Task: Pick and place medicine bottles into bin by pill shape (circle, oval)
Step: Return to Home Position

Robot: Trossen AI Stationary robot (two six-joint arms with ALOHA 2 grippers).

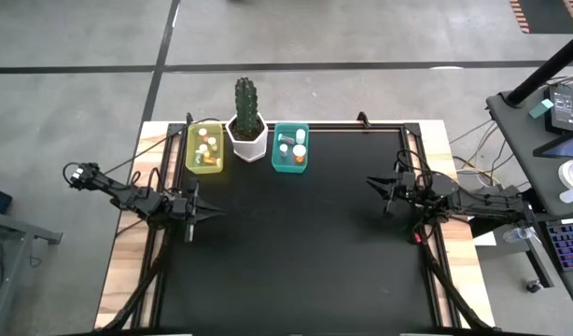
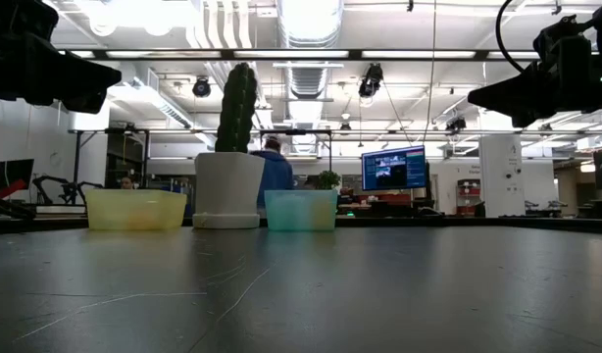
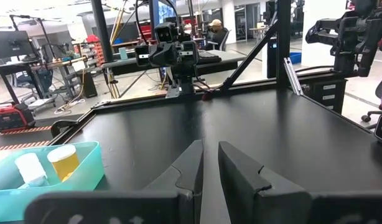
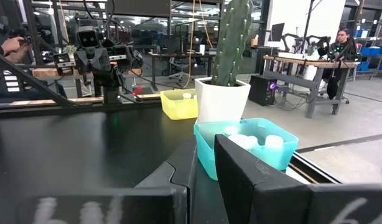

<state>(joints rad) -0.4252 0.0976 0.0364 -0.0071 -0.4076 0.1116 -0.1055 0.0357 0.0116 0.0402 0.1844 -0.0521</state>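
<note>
The medicine bottles lie in two bins at the far edge of the black tabletop. Several sit in the yellow bin on the left, with white caps and a few orange bodies showing. Several more sit in the blue bin to its right (more teal than blue, really). A white cactus pot stands between the bins, just beside each.

The left gripper hangs above the left side of the tabletop, nearer than the yellow bin and well apart from it, pointing right. Its fingers are drawn together with only a slim gap, and it is empty. The right gripper hangs above the right side, pointing left towards the other arm and well apart from the blue bin. Its fingers are likewise pressed together and empty. From table height both arms show raised above the surface.
</note>
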